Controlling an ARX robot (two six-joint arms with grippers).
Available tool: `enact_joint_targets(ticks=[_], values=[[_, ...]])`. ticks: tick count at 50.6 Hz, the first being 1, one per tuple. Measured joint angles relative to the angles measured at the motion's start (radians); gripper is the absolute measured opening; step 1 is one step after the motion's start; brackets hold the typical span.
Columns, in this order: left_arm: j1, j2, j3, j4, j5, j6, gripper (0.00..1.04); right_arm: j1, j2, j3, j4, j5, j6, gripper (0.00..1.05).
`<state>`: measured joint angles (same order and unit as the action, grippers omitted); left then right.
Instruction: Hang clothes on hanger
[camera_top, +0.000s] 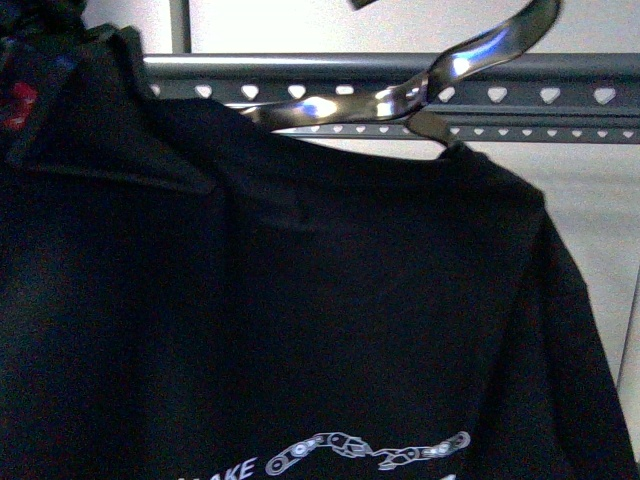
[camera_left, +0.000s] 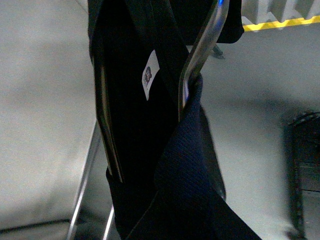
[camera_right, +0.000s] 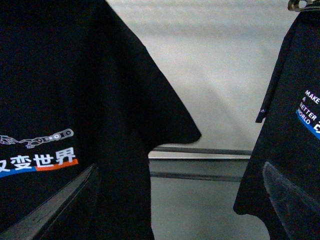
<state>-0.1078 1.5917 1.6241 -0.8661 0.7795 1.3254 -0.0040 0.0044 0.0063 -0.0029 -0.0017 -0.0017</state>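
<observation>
The black T-shirt (camera_top: 300, 300) fills the front view, with part of its white print at the bottom. A shiny curved metal hanger is at its collar. Behind it runs the rack's grey top rail (camera_top: 560, 95) with heart-shaped holes. My left gripper (camera_left: 165, 185) is shut on the T-shirt's cloth near the collar, next to the white neck label (camera_left: 149, 75); its jaws are mostly hidden by the cloth. My right gripper (camera_right: 175, 200) is open and empty, beside the T-shirt's sleeve and Chinese-character print (camera_right: 45, 160).
A second black printed shirt (camera_right: 290, 125) hangs at the other side of the right wrist view. The rack's grey crossbars (camera_right: 200, 176) run behind, between the two shirts. A yellow floor line (camera_left: 280, 22) and a dark box (camera_left: 305, 170) show below.
</observation>
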Motion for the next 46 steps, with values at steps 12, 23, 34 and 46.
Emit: enact_joint_targets(ticks=[12, 23, 34, 46], values=[[-0.098, 0.024, -0.017, 0.301, -0.050, 0.024, 0.04, 0.000, 0.000, 0.000, 0.000, 0.000, 0.000, 0.97], [-0.100, 0.030, -0.022, 0.335, -0.053, 0.022, 0.04, -0.165, 0.138, 0.037, 0.019, -0.444, -0.057, 0.97], [-0.100, 0.030, -0.023, 0.336, -0.051, 0.019, 0.04, -0.430, 0.610, 0.270, 0.315, -0.958, -0.431, 0.97], [-0.098, 0.030, -0.024, 0.336, -0.055, 0.019, 0.04, -0.377, 1.062, 0.726, 0.143, -1.003, -0.959, 0.97]])
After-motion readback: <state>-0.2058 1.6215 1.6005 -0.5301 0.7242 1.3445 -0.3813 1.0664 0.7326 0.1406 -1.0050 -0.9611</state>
